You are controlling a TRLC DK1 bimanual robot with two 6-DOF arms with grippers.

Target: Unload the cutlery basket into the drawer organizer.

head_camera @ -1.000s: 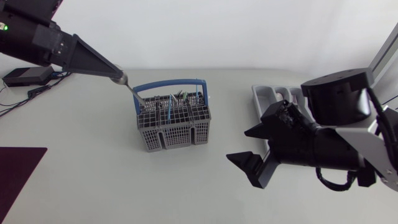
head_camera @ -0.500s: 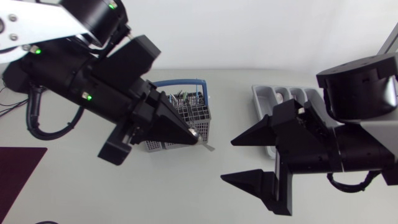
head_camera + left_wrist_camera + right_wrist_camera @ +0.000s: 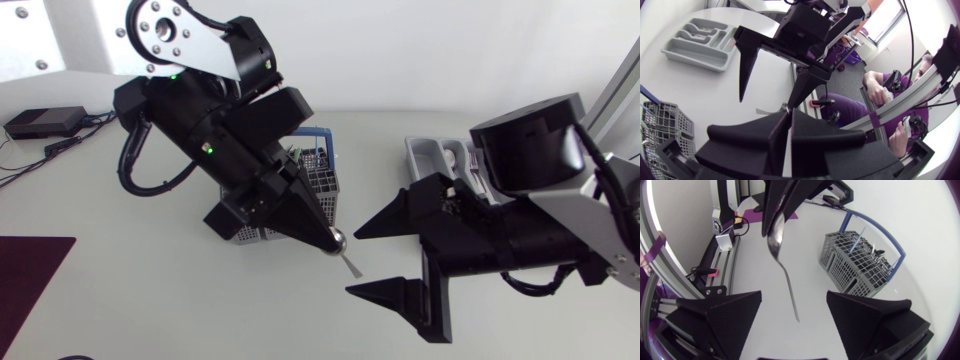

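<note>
One spoon point(image 3: 775, 236) has left the cutlery basket point(image 3: 860, 265) within the last second: your left end effector point(image 3: 333, 240), pinched shut on its bowl, has swung it out over the bench point(image 3: 150, 300) to the right end effector point(image 3: 354, 262), whose fingers stand wide apart either side of the hanging handle, touching nothing. You look set for a handover toward the drawer organizer point(image 3: 430, 155), lying beyond it, partly hidden.

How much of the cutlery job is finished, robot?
Early on, I think. A few pieces seem to lie in the drawer organizer already. In hand: my left gripper holds a spoon by its bowl, handle hanging just ahead of my open right gripper. Left to do: the cutlery basket holds several more pieces.
</note>
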